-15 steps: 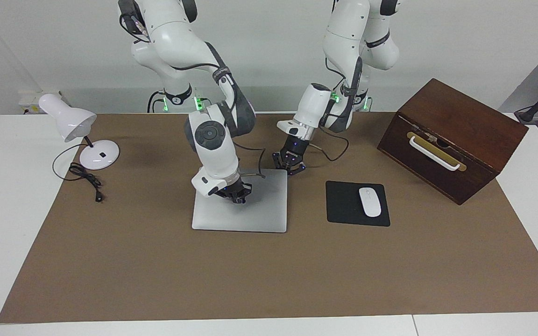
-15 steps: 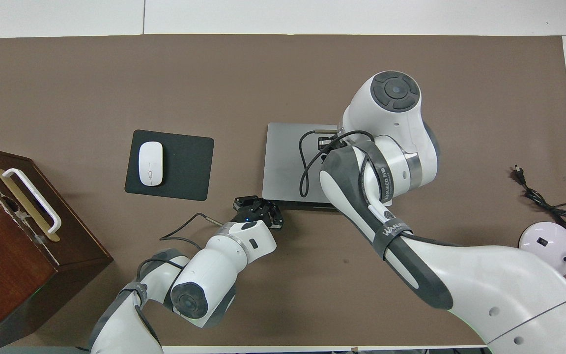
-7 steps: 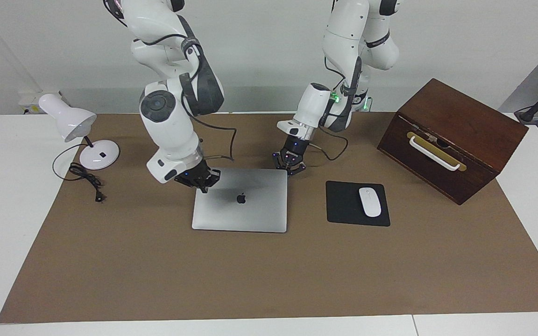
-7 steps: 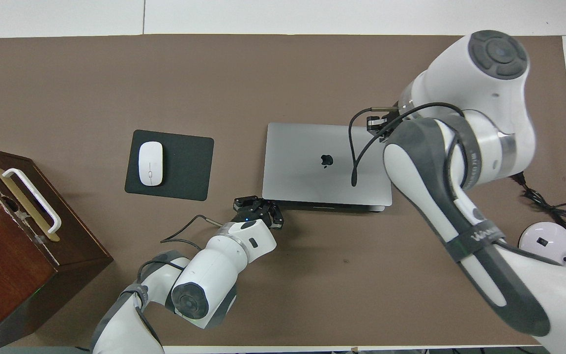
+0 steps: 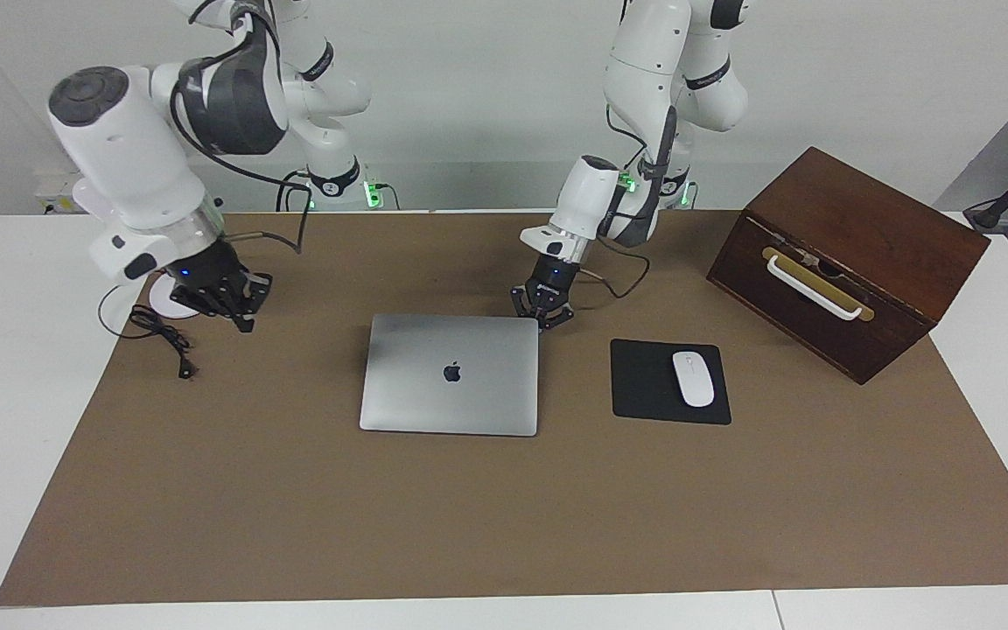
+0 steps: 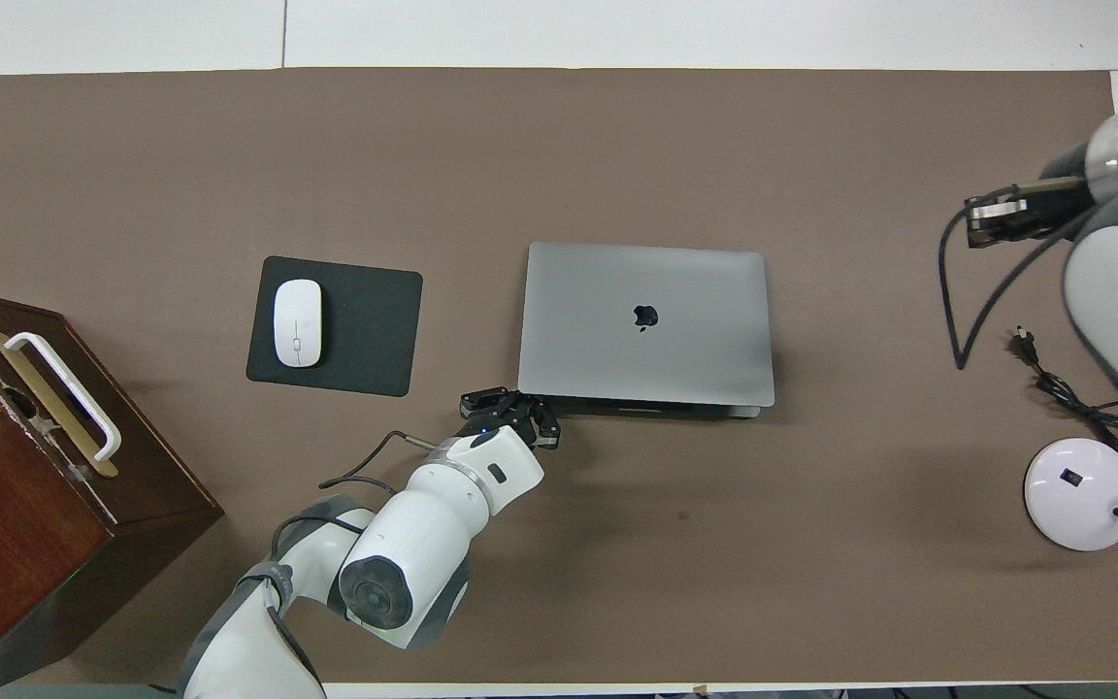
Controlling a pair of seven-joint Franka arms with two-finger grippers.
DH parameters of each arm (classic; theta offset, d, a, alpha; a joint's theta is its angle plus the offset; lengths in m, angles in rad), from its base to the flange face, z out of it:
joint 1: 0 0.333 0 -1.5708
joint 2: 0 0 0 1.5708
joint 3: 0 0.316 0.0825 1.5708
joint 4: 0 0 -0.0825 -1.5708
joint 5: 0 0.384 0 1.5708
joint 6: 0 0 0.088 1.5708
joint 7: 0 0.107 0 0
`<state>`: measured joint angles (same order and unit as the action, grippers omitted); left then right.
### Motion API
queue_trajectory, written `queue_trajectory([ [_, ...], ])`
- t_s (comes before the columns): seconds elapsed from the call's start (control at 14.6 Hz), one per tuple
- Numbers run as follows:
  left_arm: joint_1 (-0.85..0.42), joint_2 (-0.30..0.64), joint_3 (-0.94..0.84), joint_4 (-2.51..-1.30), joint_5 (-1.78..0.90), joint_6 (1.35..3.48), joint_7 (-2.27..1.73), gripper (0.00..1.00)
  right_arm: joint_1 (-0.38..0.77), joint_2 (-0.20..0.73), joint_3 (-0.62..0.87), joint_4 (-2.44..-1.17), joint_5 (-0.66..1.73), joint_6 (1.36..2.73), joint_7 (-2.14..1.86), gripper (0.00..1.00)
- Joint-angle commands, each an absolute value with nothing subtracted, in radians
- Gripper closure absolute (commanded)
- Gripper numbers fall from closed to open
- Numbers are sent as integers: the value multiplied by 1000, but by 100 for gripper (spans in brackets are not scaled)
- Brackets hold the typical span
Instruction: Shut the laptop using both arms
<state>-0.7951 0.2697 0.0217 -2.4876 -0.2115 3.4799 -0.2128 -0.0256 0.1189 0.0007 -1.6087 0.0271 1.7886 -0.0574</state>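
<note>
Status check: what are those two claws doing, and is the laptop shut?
Left gripper open at the laptop's corner. Right gripper raised clear of the laptop. Laptop lid down, flat. Nothing in the way.

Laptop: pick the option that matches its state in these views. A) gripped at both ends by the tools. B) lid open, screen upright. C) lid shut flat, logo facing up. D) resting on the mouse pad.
C: the laptop lies flat with its lid down and the apple logo up, beside the mouse pad; the left tool sits at its corner, and the right tool is raised clear of the laptop.
</note>
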Motion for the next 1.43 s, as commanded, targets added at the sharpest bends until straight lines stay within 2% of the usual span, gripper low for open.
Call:
queue_trajectory([
  [0.0,-796,260,43,-2482,-241,3355,-224,100,-66,77,14,-1618,8,1750,-106,100],
  [0.14,-787,204,44,-2482,-241,3263,-225,100,-71,64,14,-1618,8,1723,-104,100],
  [0.2,-782,174,44,-2482,-241,3213,-225,100,-71,57,15,-1620,8,1723,-100,95],
  [0.27,-779,141,44,-2483,-241,3162,-225,100,-71,55,15,-1620,8,1724,-97,75],
  [0.34,-769,112,44,-2482,-241,3111,-229,100,-72,54,14,-1620,9,1727,-94,29],
  [0.41,-762,83,44,-2482,-241,3071,-233,100,-72,51,14,-1620,11,1727,-92,0],
  [0.89,-684,-135,48,-2436,-238,2610,-247,100,-141,40,12,-1632,21,1730,-57,0],
  [1.09,-623,-190,48,-2352,-227,2388,-242,100,-155,32,12,-1646,21,1730,-57,0],
  [1.37,-520,-198,46,-2168,-141,2056,-239,100,-140,20,18,-1669,21,1741,-20,0],
])
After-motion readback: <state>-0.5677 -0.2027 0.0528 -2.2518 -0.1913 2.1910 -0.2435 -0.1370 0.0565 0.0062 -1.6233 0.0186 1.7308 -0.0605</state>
